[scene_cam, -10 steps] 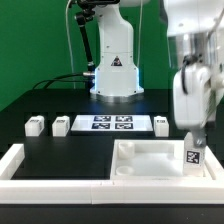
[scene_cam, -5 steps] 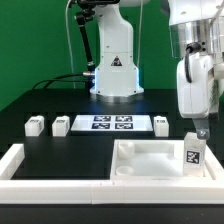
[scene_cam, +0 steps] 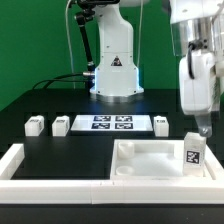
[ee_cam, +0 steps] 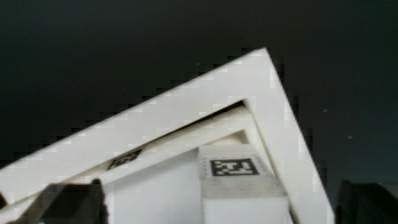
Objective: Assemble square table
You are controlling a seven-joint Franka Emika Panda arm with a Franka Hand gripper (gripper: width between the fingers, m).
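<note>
The white square tabletop (scene_cam: 150, 160) lies at the front on the exterior view's right, rim up. One white leg (scene_cam: 192, 155) with a tag stands upright in its near right corner. My gripper (scene_cam: 203, 125) hangs just above and slightly behind that leg, jaws open and empty. In the wrist view the tagged leg (ee_cam: 249, 190) stands in the tabletop's corner (ee_cam: 196, 100), between my gripper's (ee_cam: 217, 210) dark fingers (ee_cam: 71, 205), with a gap on each side. Three more legs lie on the table: two (scene_cam: 35, 125) (scene_cam: 60, 125) at the left, one (scene_cam: 162, 123) right of centre.
The marker board (scene_cam: 110, 123) lies flat mid-table between the loose legs. A long white low wall (scene_cam: 25, 160) frames the front and left of the workspace. The robot base (scene_cam: 115, 70) stands at the back.
My gripper has risen from around the upright leg to just above it. The leg stays standing in the tabletop corner.
</note>
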